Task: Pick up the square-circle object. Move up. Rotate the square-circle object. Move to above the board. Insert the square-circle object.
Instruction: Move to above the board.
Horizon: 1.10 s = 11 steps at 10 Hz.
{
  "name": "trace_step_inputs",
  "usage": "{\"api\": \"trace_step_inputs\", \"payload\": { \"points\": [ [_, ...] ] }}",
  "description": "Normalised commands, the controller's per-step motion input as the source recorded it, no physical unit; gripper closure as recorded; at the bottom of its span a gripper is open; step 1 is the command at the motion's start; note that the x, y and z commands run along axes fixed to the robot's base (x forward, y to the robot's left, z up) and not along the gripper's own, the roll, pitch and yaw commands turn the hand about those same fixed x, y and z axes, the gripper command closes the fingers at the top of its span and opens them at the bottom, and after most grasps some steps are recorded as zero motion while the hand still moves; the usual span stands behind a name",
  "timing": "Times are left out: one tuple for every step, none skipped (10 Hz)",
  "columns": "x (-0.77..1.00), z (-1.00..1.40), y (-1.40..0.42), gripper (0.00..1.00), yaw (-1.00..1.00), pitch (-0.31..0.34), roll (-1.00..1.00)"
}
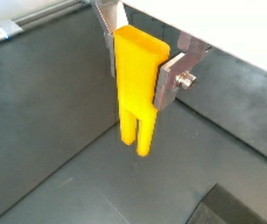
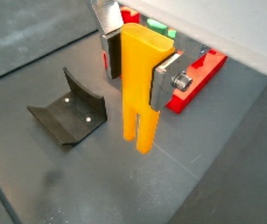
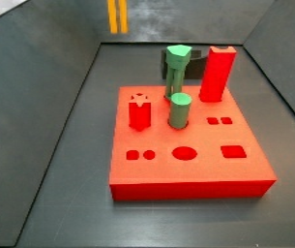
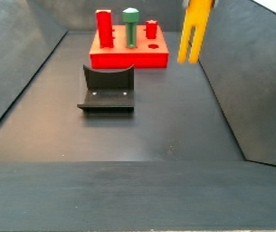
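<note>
The square-circle object [image 2: 139, 87] is pinched in the gripper [image 2: 138, 72] jaws and lifted off the bench. Moving over the board [image 4: 128, 56] and pushing in are left.

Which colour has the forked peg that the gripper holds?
Yellow-orange: the square-circle object in the gripper, clearest in a wrist view.

On the dark floor [image 4: 140, 136] rest the board [image 4: 130, 56] and, nearby, the fixture [image 4: 108, 88].
</note>
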Motion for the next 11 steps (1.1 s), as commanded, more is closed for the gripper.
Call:
{"api": "trace_step_inputs", "payload": {
  "points": [
    [-0.06,1.0,0.07,1.0,-0.04,0.08,-0.01],
    [-0.05,1.0,0.07,1.0,-0.04,0.082,-0.01],
    [-0.03,1.0,0.07,1.0,-0.04,0.083,-0.01],
    [-0.02,0.87,0.07,1.0,-0.04,0.085,-0.01],
    [-0.01,0.65,0.05,1.0,-0.04,0.085,-0.01],
    [0.0,0.54,0.04,1.0,-0.04,0.087,-0.01],
    [0.0,0.32,0.04,1.0,-0.04,0.086,-0.01],
    [0.23,0.03,-1.0,1.0,-0.09,0.295,0.12],
    [0.23,-0.01,-1.0,1.0,-0.05,0.273,0.13],
    [0.24,0.0,-1.0,1.0,-0.01,0.258,0.12],
    [0.25,0.0,-1.0,1.0,0.0,0.216,0.03]
  ]
}}
